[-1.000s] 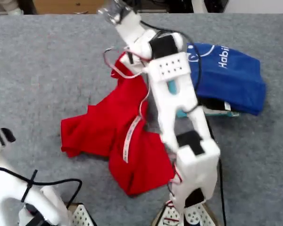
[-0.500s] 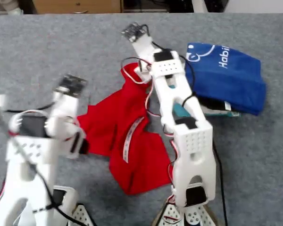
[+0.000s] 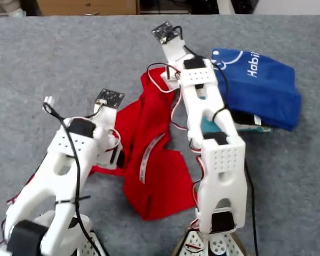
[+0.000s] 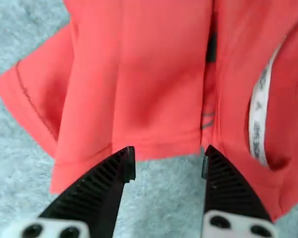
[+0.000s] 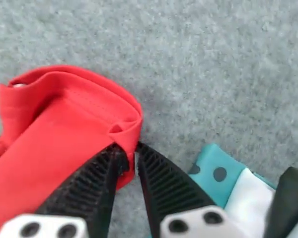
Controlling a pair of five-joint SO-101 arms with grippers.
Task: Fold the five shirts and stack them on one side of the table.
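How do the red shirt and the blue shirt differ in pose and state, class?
The red shirt lies crumpled and unfolded mid-table; the blue shirt is folded, topping a stack. The right gripper pinches the red shirt's edge and the open left gripper hovers at its hem; no gripper is at the blue shirt. Both rest over the grey table.

High view: fixed overhead, looking down across the grey carpeted table (image 3: 53,58) from well back.
Left wrist view: very near, facing the crumpled red fabric shirt (image 4: 139,74) past the left gripper (image 4: 167,158).
Right wrist view: very near, past the right gripper (image 5: 131,150), at the shirt's rim.
Shared: shirt and carpet, in all three.
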